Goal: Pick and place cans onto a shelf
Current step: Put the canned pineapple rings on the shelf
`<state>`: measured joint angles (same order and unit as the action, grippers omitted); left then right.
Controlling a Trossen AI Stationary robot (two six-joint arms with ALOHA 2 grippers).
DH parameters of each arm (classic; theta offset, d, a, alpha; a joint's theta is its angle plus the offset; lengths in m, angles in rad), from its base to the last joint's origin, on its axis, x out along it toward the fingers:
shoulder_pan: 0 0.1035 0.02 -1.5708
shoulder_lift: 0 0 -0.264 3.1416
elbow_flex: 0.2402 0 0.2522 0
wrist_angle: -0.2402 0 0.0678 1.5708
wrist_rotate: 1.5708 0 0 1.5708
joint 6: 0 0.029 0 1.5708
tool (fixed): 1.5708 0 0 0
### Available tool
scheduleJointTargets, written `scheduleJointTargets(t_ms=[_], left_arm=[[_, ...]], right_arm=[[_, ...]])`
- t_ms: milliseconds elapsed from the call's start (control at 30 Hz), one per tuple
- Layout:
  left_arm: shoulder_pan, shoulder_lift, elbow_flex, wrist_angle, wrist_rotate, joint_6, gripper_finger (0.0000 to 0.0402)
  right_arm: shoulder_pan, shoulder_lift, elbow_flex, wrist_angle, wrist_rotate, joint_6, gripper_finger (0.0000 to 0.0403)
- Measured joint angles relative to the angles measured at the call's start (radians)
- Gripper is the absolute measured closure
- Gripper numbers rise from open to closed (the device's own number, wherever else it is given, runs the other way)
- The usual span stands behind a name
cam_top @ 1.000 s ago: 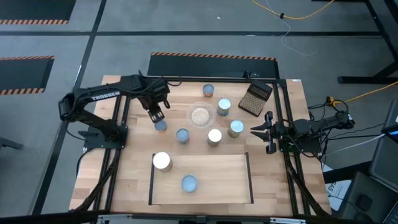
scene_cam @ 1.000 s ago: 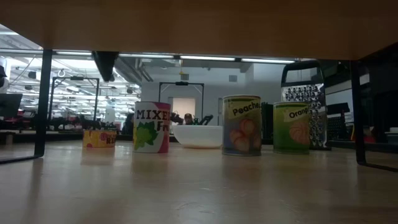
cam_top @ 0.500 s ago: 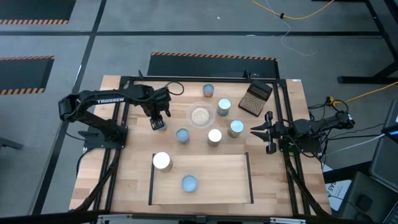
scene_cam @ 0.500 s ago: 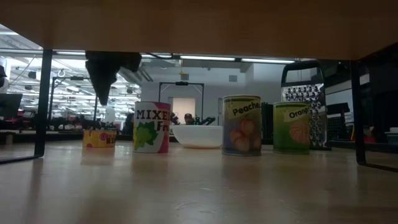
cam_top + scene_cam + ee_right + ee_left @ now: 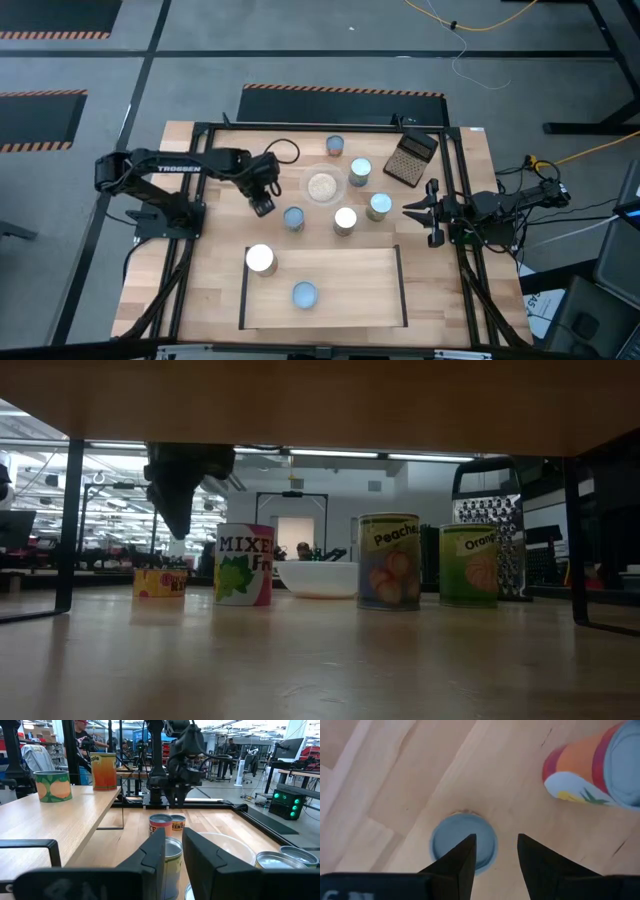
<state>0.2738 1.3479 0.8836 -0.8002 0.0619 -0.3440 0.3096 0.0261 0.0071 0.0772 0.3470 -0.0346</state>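
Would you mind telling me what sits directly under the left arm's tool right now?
A short can with a pale-blue top stands on the table under the open left tool. The high view hides it beneath the tool; its label shows only faintly in the low view.

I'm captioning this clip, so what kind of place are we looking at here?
Probably a robotics lab or workshop: hazard-striped floor markings, loose cables on grey flooring, and workbenches with equipment behind the table.

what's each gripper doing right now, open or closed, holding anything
Left gripper: open, fingers spread above a small blue-topped can, holding nothing.
Right gripper: waiting at the table's right edge, holding nothing; slightly open.
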Motion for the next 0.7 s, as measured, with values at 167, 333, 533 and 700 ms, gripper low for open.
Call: scheduleJointTargets(t_ms=[167, 333, 533, 700], left_arm=[[-0.039, 0.000, -0.024, 0.025, -0.083, -0.127, 0.0265], [-0.044, 0.000, -0.047, 0.056, -0.112, -0.224, 0.0265], [-0.044, 0.000, -0.078, 0.082, -0.112, -0.295, 0.0265], [-0.044, 0.000, -0.114, 0.136, -0.112, -0.316, 0.0265]], right_arm=[[0.000, 0.000, 0.000, 0.000, 0.000, 0.000, 0.0331], [0.000, 0.000, 0.000, 0.000, 0.000, 0.000, 0.0331], [0.000, 0.000, 0.000, 0.000, 0.000, 0.000, 0.0331], [0.000, 0.000, 0.000, 0.000, 0.000, 0.000, 0.0331]])
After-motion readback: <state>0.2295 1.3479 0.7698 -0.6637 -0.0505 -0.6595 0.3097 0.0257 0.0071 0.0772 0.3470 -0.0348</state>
